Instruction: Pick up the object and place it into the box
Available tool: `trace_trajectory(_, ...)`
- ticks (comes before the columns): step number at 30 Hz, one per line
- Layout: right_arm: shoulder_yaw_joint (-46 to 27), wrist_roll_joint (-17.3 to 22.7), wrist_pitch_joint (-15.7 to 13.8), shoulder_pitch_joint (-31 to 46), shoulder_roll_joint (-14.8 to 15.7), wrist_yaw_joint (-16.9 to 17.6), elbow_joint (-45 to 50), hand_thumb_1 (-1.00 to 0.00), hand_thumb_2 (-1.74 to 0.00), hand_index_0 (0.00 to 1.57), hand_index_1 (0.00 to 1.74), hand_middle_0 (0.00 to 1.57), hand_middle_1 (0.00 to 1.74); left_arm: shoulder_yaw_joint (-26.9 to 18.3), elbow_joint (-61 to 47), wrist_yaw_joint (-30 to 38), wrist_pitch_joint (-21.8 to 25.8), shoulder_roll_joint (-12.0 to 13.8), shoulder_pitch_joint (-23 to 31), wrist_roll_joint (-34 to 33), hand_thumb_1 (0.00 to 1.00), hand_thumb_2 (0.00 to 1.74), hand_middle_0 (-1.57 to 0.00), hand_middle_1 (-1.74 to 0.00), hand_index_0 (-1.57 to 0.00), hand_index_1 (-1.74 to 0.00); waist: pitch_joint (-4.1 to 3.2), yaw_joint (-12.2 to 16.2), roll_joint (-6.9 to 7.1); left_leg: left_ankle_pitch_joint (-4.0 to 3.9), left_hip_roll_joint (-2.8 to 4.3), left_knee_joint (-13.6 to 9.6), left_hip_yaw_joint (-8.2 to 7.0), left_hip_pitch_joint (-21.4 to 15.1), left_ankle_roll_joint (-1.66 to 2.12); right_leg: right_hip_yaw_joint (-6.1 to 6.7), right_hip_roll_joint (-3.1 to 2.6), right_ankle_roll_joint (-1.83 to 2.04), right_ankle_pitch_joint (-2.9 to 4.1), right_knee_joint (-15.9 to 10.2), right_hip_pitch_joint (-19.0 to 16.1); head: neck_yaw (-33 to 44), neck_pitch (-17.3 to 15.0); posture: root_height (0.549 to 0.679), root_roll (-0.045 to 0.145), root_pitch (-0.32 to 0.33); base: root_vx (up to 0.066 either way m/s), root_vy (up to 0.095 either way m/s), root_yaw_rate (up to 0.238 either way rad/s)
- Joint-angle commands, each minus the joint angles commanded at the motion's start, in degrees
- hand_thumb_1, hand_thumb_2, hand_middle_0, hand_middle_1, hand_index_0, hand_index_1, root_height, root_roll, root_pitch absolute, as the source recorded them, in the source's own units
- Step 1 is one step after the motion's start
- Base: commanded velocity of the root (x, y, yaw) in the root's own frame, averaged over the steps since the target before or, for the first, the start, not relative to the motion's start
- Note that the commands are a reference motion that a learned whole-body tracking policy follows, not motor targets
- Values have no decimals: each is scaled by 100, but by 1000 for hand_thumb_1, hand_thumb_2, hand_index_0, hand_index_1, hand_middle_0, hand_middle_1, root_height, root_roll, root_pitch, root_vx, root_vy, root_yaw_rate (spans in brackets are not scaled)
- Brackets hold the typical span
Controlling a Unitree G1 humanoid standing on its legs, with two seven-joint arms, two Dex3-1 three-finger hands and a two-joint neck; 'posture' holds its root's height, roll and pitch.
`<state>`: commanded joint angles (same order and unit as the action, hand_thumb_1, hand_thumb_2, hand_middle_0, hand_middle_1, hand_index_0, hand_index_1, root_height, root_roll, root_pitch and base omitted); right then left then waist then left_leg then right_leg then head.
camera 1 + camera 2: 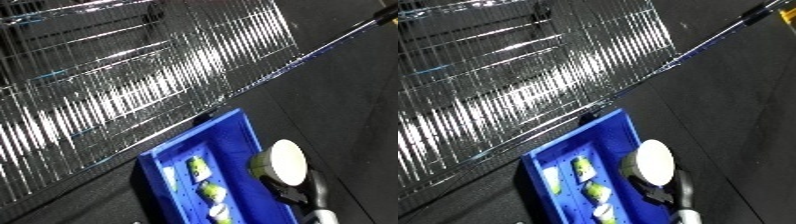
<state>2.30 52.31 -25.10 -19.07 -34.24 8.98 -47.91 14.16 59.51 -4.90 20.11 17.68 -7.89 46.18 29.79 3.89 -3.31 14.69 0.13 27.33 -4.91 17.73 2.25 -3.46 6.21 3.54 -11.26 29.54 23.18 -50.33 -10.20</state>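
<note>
We are holding a white-topped cup (282,161) in our right hand (300,192), fingers curled round it, just beside the blue bin (233,131) for release.

We see a white-topped round object (282,161) poised at the blue bin's (233,131) right rim; yellow-green items (199,168) lie inside.

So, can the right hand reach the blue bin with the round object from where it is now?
Probably yes. The right hand holds the round white object just at the blue bin's right rim, and nothing stands between them.
</note>
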Motion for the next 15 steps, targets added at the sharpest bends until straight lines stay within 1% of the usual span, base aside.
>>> trace_trajectory(3, -39, -15, 44, -83, -31, -40, -324, 0, 0, 0, 0, 0, 0, 63, 31, -65, -9, -2, -14, -7, 0, 0, 0, 0, 0, 0, 0, -30, -69, -3, -42, 9, 29, -13, -8, -2, 12, -7, -4, 21, -1, -89, -78, 659, 68, 65, 22, -6, 53)
trace_trajectory(7, 2, -66, 25, -269, -55, -134, -704, 0, 0, 0, 0, 0, 0, 147, 55, -129, -40, 9, -47, 0, 0, 0, 0, 0, 0, 0, 0, -54, -128, -23, -78, -11, 54, -28, -12, -3, 14, -12, -3, 31, 2, -175, -175, 659, 72, 64, 17, -10, 32)
trace_trajectory(15, 112, -211, 48, -376, -69, -259, -796, 0, 0, 0, 0, 0, 0, 217, 55, -212, -61, 32, -78, 33, 0, 0, 0, 0, 0, 0, 0, -50, -147, -64, -110, -39, 92, -23, -14, 1, -45, -40, -29, 78, 37, -69, -347, 658, 74, 64, 7, -7, 8)
